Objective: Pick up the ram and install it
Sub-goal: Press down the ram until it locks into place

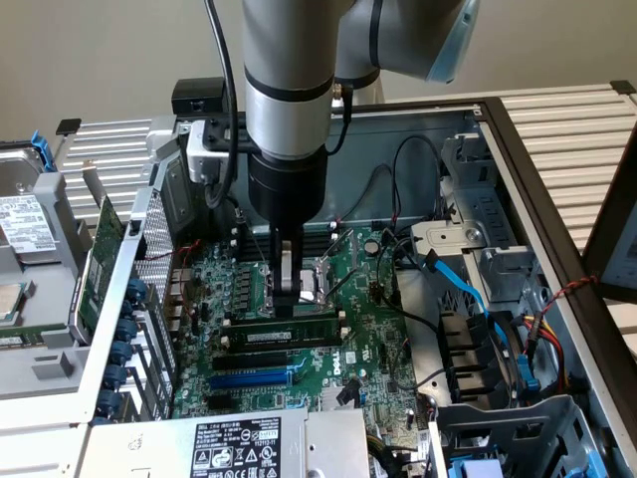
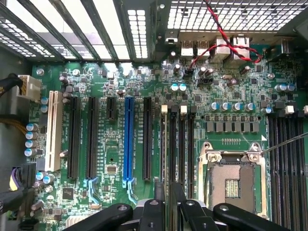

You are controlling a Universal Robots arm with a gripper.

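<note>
An open computer case (image 1: 518, 149) sits on a slatted bench, its green motherboard (image 1: 368, 329) facing up. At frame centre we see our gripper (image 1: 287, 299) closed on the ram (image 1: 289, 332), which stands on edge in a black memory slot (image 2: 172, 144) beside the empty processor socket (image 2: 233, 180). It seems seated, though we cannot be sure. We should press straight down, evenly along the stick.

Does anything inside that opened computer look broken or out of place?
Nothing looks damaged. The processor socket on the motherboard sits empty, with bare contacts and no chip or cooler. The gripper meets the ram, which stands level at its slot.
</note>
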